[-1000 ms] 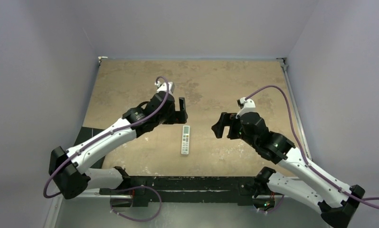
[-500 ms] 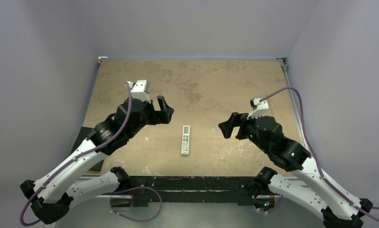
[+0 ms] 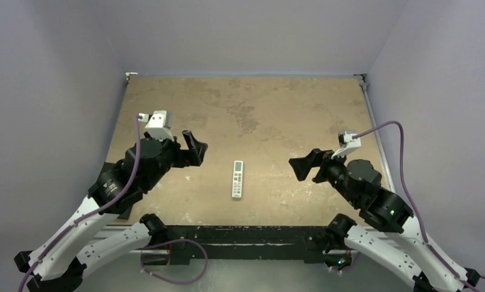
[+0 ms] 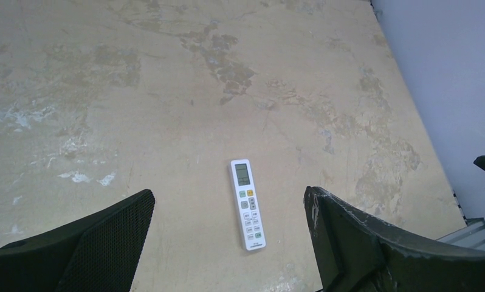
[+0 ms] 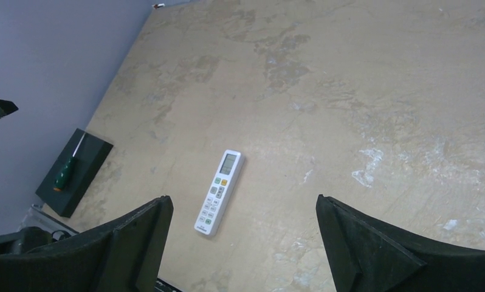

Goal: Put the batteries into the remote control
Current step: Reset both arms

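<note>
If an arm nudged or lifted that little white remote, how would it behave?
The remote control looks like a stiff plastic bar, so it probably won't bend. Lying flat, buttons up, on the table, it would likely slide or spin, not roll. Its thinness may make pinching awkward.

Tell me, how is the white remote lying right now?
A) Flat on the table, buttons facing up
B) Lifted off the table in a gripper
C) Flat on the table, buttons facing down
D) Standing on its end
A: the remote control lies flat on the table, with its small screen and rows of buttons facing up and nothing touching it.
</note>
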`<move>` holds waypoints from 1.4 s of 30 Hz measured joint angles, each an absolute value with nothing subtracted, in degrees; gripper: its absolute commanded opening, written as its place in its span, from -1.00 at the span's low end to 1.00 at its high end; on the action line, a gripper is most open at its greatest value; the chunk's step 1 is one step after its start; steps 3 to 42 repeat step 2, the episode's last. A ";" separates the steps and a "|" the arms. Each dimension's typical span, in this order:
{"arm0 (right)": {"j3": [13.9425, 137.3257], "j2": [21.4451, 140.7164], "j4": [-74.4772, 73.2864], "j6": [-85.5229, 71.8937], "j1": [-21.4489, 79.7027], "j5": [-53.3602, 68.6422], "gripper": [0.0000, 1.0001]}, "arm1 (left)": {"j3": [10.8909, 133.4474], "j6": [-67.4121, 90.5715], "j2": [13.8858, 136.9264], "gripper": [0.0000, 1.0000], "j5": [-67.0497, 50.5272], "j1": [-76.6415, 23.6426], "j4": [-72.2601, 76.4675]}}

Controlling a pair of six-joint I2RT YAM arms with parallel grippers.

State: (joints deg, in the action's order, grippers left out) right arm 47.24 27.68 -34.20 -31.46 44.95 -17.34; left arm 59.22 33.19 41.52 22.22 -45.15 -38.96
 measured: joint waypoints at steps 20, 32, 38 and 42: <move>47.24 27.68 -34.41 -31.38 44.95 -17.54 0.98 | 59.22 33.08 41.17 0.89 22.37 -45.15 -39.00; 47.24 27.68 -34.41 -31.38 44.95 -17.54 0.98 | 59.22 33.08 41.17 0.89 22.37 -45.15 -39.00; 47.24 27.68 -34.41 -31.38 44.95 -17.54 0.98 | 59.22 33.08 41.17 0.89 22.37 -45.15 -39.00; 47.24 27.68 -34.41 -31.38 44.95 -17.54 0.98 | 59.22 33.08 41.17 0.89 22.37 -45.15 -39.00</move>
